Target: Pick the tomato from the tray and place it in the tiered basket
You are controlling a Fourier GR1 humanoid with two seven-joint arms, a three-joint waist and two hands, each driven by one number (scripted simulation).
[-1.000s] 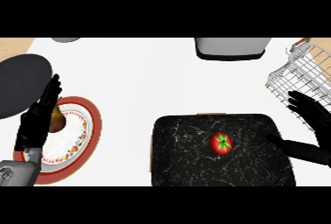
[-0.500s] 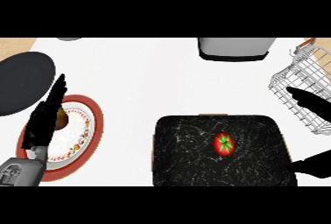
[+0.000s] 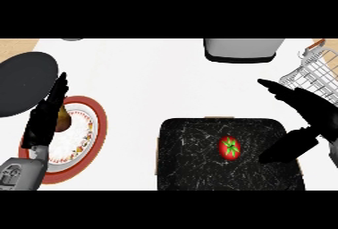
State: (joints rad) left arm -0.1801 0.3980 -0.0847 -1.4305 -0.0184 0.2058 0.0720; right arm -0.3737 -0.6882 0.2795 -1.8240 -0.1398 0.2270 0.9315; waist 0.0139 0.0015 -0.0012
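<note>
Red, round tomato (image 3: 229,147) lies just left of the spread, empty right hand (image 3: 305,120): smooth, soft, probably light, so cup its sides gently. Left hand (image 3: 44,117) rests open.

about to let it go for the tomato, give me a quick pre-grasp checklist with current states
1. Tomato on the black tray, uncovered: ok.
2. Right hand open, thumb spread from fingers: ok.
3. Right hand around tomato: not ok, it is off to the tomato's right.
4. Tiered basket in view at right edge: ok.
5. Left hand away from tray, over the plate: ok.
6. Basket tier free to receive: cannot tell.
</note>
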